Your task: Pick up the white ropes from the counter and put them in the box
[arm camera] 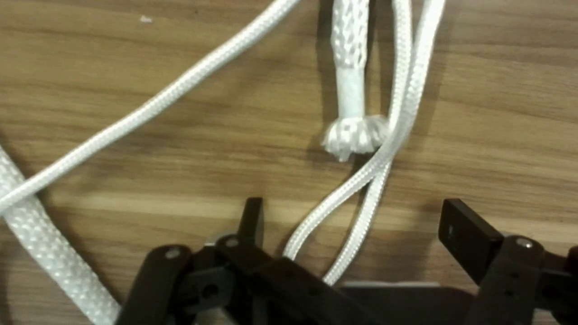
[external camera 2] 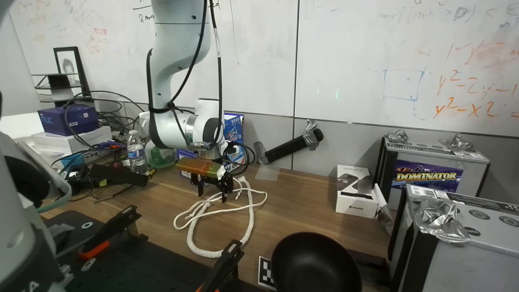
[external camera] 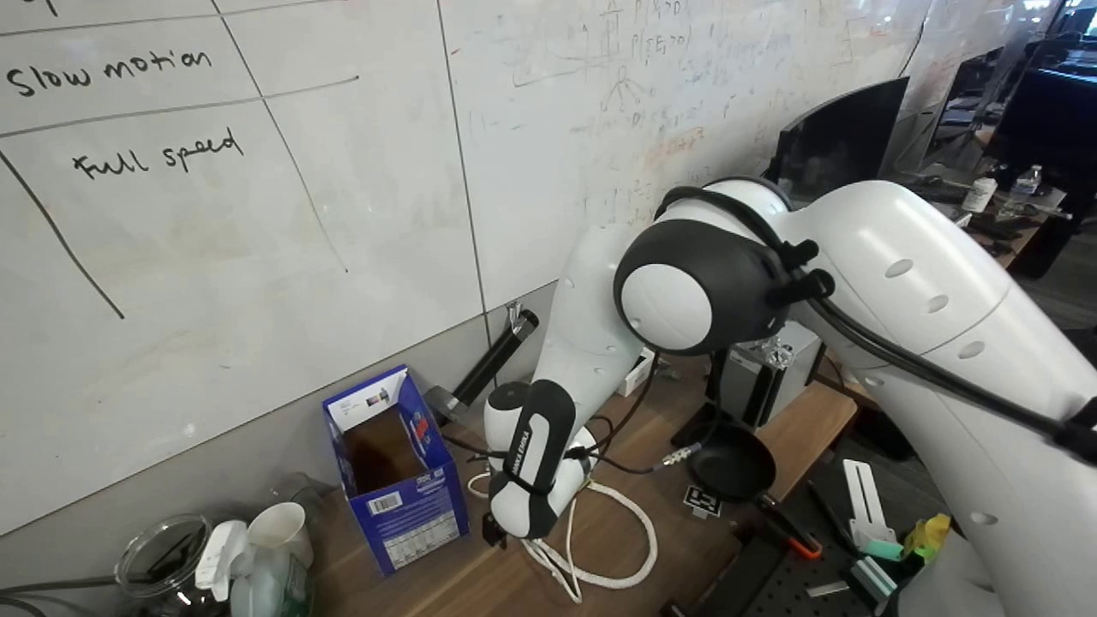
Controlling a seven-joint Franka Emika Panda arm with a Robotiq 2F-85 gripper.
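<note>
I had the gripper (arm camera: 353, 205) over the white ropes (external camera 2: 250, 215), its jaws spread wide and gripping nothing. The ropes lay in loose loops on the counter (external camera 2: 300, 202), left of centre in an exterior view; in the wrist view a slim loop ran between the jaws, low and right of centre. I judged the cords light and limp, hard to damage, the thin ones perhaps slippery. I favoured pinching where two thin strands crossed beside the frayed end (arm camera: 354, 137), to raise several together, though trailing coils could snag. The blue box (external camera: 416, 516) stood upright, lower left of centre in an exterior view, mouth upward, brown inside, no rope in the part I could see. At lower left there, a glass jar (external camera: 167, 593) held something dark I couldn't identify.
</note>
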